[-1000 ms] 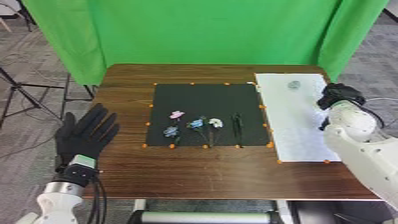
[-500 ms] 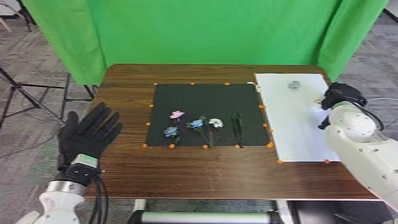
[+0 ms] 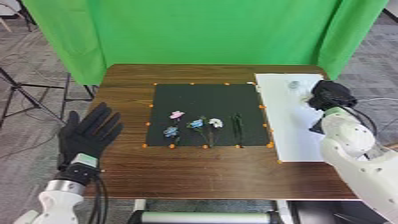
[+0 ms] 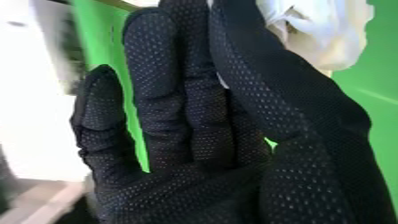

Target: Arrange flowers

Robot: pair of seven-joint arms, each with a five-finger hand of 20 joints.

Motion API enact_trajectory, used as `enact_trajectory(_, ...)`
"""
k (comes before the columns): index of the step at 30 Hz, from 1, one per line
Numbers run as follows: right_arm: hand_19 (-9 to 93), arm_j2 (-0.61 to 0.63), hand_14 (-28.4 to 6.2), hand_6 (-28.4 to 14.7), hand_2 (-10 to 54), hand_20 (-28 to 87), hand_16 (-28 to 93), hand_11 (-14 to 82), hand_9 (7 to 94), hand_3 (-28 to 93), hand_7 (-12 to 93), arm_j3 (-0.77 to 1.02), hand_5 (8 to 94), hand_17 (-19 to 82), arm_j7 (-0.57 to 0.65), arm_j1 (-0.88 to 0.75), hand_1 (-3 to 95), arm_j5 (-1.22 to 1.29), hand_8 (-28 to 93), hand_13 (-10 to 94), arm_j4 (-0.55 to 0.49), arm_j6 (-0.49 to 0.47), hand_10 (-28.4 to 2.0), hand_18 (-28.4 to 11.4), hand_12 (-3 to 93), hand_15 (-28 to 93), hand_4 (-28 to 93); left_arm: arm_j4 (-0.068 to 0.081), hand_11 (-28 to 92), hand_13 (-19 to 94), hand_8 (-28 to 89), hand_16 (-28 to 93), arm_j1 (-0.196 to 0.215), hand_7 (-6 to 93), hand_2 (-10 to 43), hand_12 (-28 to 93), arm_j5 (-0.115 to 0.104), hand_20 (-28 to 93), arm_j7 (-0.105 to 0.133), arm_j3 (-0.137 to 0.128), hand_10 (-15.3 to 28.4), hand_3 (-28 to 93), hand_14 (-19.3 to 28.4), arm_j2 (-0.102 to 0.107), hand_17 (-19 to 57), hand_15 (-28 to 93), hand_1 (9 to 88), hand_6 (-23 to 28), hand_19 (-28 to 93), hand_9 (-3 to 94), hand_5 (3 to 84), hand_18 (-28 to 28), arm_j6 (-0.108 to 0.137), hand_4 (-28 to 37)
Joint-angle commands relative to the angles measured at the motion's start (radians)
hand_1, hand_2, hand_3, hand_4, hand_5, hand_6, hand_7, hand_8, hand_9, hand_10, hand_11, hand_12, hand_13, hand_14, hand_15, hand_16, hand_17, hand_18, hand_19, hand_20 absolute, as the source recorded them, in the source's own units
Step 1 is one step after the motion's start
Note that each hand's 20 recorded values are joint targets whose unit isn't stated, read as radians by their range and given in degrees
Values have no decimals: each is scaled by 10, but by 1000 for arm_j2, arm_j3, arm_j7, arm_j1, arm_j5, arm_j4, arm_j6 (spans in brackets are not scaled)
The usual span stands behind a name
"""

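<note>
Spreading wide at the surface's [image 3: 178, 175] nine o'clock, there's the left robot hand [image 3: 89, 135]! Pink, blue and white flowers [image 3: 197, 123] lie on the black mat [image 3: 200, 97], greenery [image 3: 237, 125] at their three. Up at two o'clock, the right robot hand [image 3: 331, 93] pinches a white bloom [image 4: 324, 35]!

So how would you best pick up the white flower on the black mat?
I'd pinch its thin stem just below the bloom of the white flower, coming straight down and closing across it. It lies flat on the black mat, stem towards the robot; farther down, the neighbouring blue flower's stem runs close, so gripping high looks cleaner.
</note>
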Motion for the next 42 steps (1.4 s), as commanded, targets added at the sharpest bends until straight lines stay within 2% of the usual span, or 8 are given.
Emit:
enact_trajectory(1, 797, -74, -66, 3, -87, 401, 431, 81, 849, 745, 314, 21, 744, 333, -46, 60, 573, 202, 63, 671, -195, -181, -80, -209, 393, 452, -283, -7, 175, 235, -104, -90, 19, 181, 168, 88, 4, 79, 1, -29, 114, 662, 133, 2, -67, 325, 256, 61, 321, 344, 401, 127, -3, -283)
enact_trajectory(7, 849, -149, -114, -14, -29, 405, 353, 195, 814, 761, 309, -75, 738, 346, -78, 154, 507, 273, 153, 664, -176, -373, -111, -219, 343, 558, -243, -6, 174, 235, -104, -89, 16, 181, 168, 88, -5, 79, 22, -30, 114, 660, 133, 9, -66, 325, 257, 60, 320, 344, 400, 127, 1, -283)
enact_trajectory(13, 870, -230, -126, -15, -8, 401, 302, 241, 803, 759, 349, -94, 713, 352, -87, 187, 494, 310, 170, 664, -134, -503, -119, -222, 338, 603, -235, -4, 174, 235, -105, -89, 8, 182, 169, 88, 9, 80, 13, -18, 114, 661, 133, 5, -67, 326, 257, 61, 320, 343, 401, 127, 9, -283)
enact_trajectory(15, 872, -245, -130, -15, 9, 400, 293, 278, 794, 753, 362, -90, 707, 352, -55, 193, 476, 372, 173, 662, -122, -508, -127, -224, 298, 611, -233, 0, 175, 236, -105, -89, 0, 182, 169, 89, 4, 80, 4, -10, 114, 660, 133, -1, -66, 326, 258, 61, 320, 344, 401, 127, -3, -283)
enact_trajectory(22, 878, -260, -137, -20, 29, 400, 288, 313, 788, 738, 399, -103, 701, 352, -42, 207, 460, 324, 180, 661, -98, -645, -139, -228, 257, 620, -239, 2, 177, 236, -104, -89, -6, 182, 169, 89, 4, 80, 4, -7, 114, 659, 135, 4, -66, 329, 258, 62, 320, 344, 402, 127, 1, -283)
enact_trajectory(25, 879, -256, -136, -21, 27, 399, 287, 316, 786, 735, 405, -105, 697, 352, -29, 203, 469, 307, 179, 661, -101, -659, -139, -228, 253, 620, -243, 3, 177, 236, -104, -90, -7, 182, 169, 88, 10, 80, -9, -14, 114, 659, 135, -8, -66, 331, 258, 61, 319, 344, 402, 127, 0, -283)
enact_trajectory(36, 900, -249, -141, -24, -6, 407, 287, 320, 786, 719, 428, -104, 690, 357, 17, 202, 416, 310, 179, 662, -118, -683, -144, -234, 254, 625, -233, -1, 186, 237, -104, -90, -2, 182, 169, 92, 2, 81, 7, -11, 120, 662, 136, 2, -65, 336, 256, 63, 319, 343, 403, 126, 6, -283)
enact_trajectory(42, 900, -249, -141, -34, -46, 410, 280, 302, 767, 716, 353, -91, 688, 351, 23, 194, 379, 303, 117, 657, -132, -732, -148, -238, 245, 610, -239, -5, 189, 236, -103, -90, 6, 182, 166, 92, -3, 81, 14, -14, 120, 667, 136, 1, -64, 338, 254, 63, 318, 342, 402, 126, 9, -283)
